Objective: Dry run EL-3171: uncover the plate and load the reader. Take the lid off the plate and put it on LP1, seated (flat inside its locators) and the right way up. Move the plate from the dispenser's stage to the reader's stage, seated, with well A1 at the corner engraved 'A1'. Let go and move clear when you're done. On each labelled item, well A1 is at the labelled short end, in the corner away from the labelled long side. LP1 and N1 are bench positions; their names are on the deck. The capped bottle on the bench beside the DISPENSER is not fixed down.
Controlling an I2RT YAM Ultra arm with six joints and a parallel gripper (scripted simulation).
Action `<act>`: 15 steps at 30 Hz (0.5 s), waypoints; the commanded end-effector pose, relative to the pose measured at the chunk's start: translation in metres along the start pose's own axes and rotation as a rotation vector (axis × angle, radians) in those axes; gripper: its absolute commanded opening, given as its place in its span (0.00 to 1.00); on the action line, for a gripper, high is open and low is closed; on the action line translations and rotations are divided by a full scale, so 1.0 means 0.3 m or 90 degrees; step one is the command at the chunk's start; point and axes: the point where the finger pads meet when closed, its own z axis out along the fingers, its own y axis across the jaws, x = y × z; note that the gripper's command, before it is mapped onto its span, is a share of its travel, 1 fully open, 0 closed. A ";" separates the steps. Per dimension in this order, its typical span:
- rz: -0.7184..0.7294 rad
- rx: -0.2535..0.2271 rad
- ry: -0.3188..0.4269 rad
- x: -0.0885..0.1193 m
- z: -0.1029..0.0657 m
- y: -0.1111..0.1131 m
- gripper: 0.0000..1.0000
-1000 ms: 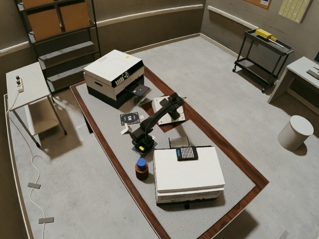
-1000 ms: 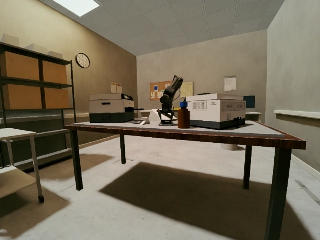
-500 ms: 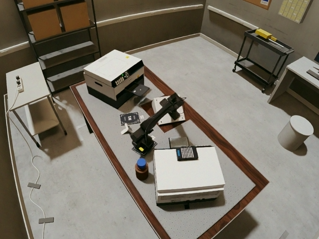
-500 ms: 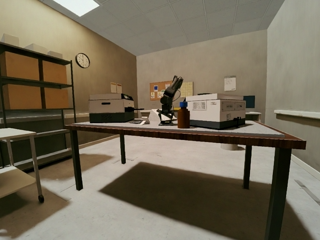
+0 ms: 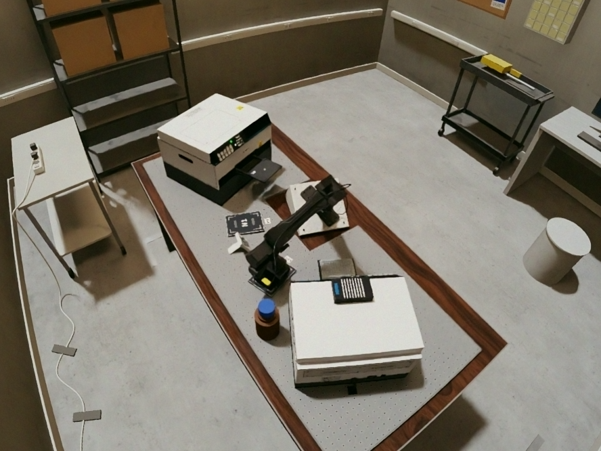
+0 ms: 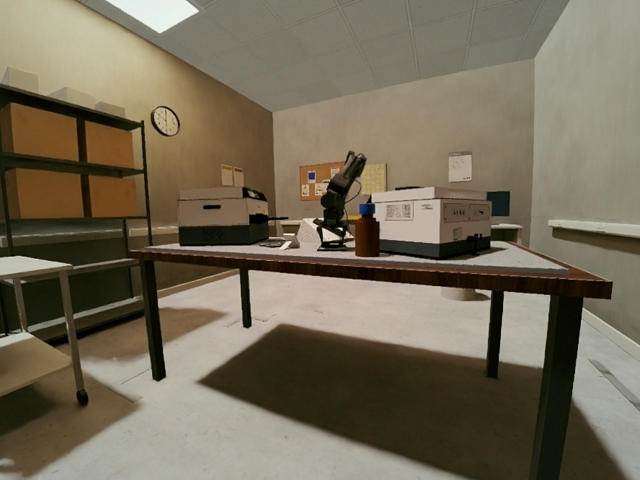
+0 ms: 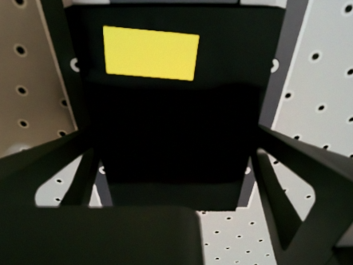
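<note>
Black lid, gripped between the claw's fingers, at LP1.

Capped bottle near the claw

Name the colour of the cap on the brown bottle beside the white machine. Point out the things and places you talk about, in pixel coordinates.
Blue; the cap [image 5: 266,308] [image 6: 367,208] shows best in the top view.

The desk has a glossy-looking, dark wood-grain border along its edges, around a matt grey, pierced panel, while the lid looks smooth, matt and black like plastic, with a flat yellow label.
</note>
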 end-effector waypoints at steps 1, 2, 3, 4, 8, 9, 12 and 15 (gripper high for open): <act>0.006 0.008 -0.023 -0.005 -0.030 -0.012 0.85; 0.006 0.008 -0.023 -0.005 -0.030 -0.012 0.85; 0.005 0.008 -0.023 -0.005 -0.031 -0.012 0.85; 0.005 0.008 -0.023 -0.004 -0.031 -0.011 0.85; 0.007 0.007 -0.019 0.002 -0.032 -0.010 0.85; 0.007 0.007 -0.019 0.002 -0.032 -0.010 0.85; -0.004 0.009 -0.038 -0.041 -0.063 0.001 0.85; -0.003 0.008 -0.033 -0.035 -0.064 0.002 0.85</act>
